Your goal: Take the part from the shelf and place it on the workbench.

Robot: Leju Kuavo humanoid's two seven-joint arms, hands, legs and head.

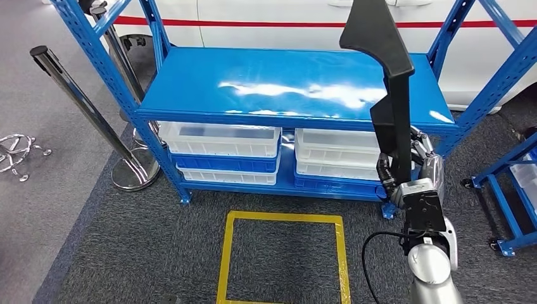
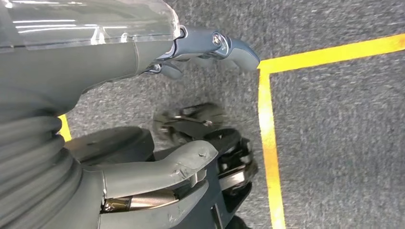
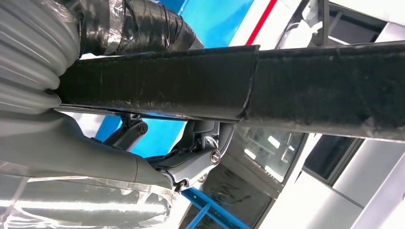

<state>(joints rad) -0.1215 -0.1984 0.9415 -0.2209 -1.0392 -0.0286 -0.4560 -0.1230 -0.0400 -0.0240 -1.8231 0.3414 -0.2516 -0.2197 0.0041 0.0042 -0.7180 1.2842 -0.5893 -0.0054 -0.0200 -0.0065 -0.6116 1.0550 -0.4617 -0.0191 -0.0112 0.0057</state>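
The part (image 1: 387,69) is a long black strip with a wider angled top end. It stands nearly upright in front of the blue shelf (image 1: 190,82), over the shelf's right end. My right hand (image 1: 410,170) grips it near its lower end, thumb and fingers wrapped around it. In the right wrist view the black part (image 3: 239,90) runs across the picture with my right hand's fingers (image 3: 196,152) curled around it. My left hand (image 2: 191,109) hangs over the grey carpet with its fingers apart and nothing in it.
White and blue bins (image 1: 221,149) fill the lower shelf level. A chrome stanchion (image 1: 88,107) stands to the left of the shelf. A yellow taped square (image 1: 282,253) marks the carpet in front. Another blue rack (image 1: 513,196) stands at the right.
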